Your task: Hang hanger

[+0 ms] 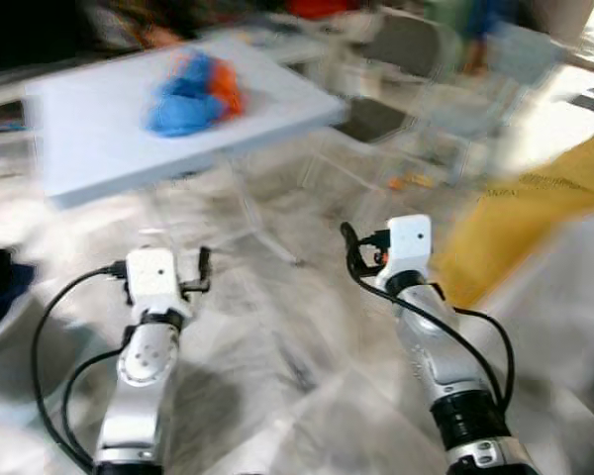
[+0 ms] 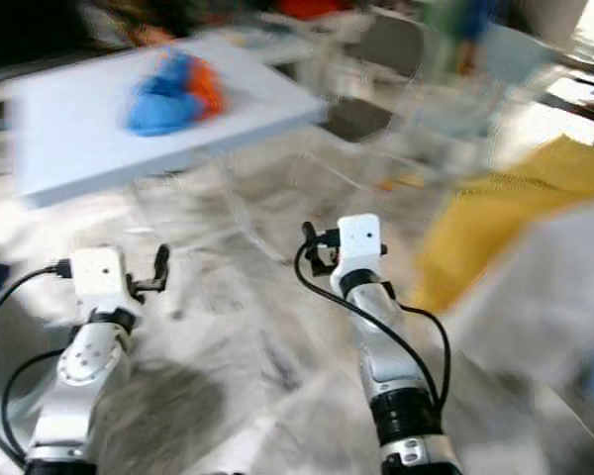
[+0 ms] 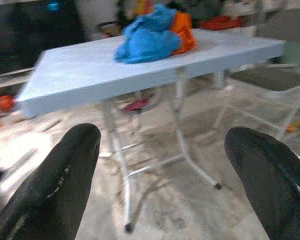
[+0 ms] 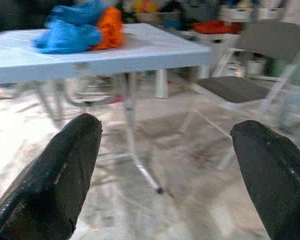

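- Two grippers are raised ahead of the body with nothing between their fingers: the left gripper is spread wide, and the right gripper is spread just as wide.
- No hanger can be made out; its place cannot be told, so the task's object is judged not yet located.
- Ahead of both grippers and well apart from them stands a light blue folding table, with a bundle of blue and orange cloth lying on its top.
- Beyond the right gripper, a folding chair stands beside the table; a yellow fabric lies off to that gripper's outer side.
- Risk: the head views are smeared, which suggests the body is moving; a grasp attempted in this state would likely be misplaced.
- Risk: the thin table legs and the chair frame lie in the path ahead and could be struck by the outstretched fingers.
- Risk: the cloth bundle could be taken in error if a hanger lies hidden within it.
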Controlling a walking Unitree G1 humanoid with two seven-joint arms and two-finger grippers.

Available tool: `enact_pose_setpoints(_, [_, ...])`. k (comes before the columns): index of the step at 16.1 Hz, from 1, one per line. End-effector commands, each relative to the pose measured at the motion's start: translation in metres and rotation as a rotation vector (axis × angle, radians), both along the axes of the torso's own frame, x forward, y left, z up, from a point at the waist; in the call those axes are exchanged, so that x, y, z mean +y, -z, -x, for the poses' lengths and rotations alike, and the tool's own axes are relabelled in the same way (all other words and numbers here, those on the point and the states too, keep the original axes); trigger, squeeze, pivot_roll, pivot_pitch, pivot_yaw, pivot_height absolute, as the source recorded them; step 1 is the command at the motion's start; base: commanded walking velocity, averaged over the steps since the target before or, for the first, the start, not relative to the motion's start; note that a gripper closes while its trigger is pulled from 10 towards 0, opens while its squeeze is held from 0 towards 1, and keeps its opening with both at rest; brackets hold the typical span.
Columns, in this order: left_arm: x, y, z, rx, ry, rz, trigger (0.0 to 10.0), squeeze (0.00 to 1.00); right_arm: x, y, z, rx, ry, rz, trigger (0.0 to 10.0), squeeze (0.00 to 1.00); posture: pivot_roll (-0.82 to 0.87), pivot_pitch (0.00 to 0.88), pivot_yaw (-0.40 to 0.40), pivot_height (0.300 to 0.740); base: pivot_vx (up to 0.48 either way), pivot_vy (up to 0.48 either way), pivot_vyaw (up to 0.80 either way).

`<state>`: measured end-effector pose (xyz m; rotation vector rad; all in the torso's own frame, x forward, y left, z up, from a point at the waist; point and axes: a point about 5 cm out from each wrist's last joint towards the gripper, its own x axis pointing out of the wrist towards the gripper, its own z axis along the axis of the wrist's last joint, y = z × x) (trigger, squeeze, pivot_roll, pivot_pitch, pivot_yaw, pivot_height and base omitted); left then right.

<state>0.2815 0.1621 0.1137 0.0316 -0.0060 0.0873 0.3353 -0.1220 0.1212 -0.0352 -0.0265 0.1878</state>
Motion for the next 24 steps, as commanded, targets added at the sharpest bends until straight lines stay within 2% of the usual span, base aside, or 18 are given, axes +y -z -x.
enact_pose_setpoints(1, [0.0015,0.0028,0.0016,0.017,-0.008,-0.004,10.0,0.00,-0.0019,-0.0024,0.0002,-0.012,0.000,-0.014,10.0,0.00,-0.01,0.000,0.037,0.740,0.000,0.289,0.00])
enact_pose_setpoints(16, [-0.0002,0.0027,-0.0024,0.024,-0.022,-0.014,10.0,0.00,-0.0011,-0.0028,0.0002,-0.013,-0.022,-0.018,10.0,0.00,-0.01,0.000,0.025,0.740,0.000,0.455,0.00])
enact_pose_setpoints(18, [-0.0004,-0.0019,0.0001,-0.020,0.036,0.029,10.0,0.00,-0.0012,-0.0027,0.0002,-0.013,-0.025,-0.011,10.0,0.00,-0.01,0.000,0.022,0.740,0.000,0.000,0.00])
enact_pose_setpoints(24, [0.0005,-0.0027,0.0023,-0.036,0.043,0.064,10.0,0.00,0.0024,-0.0032,0.0015,-0.022,-0.049,0.008,10.0,0.00,-0.01,0.000,0.018,0.740,0.046,0.000,0.62])
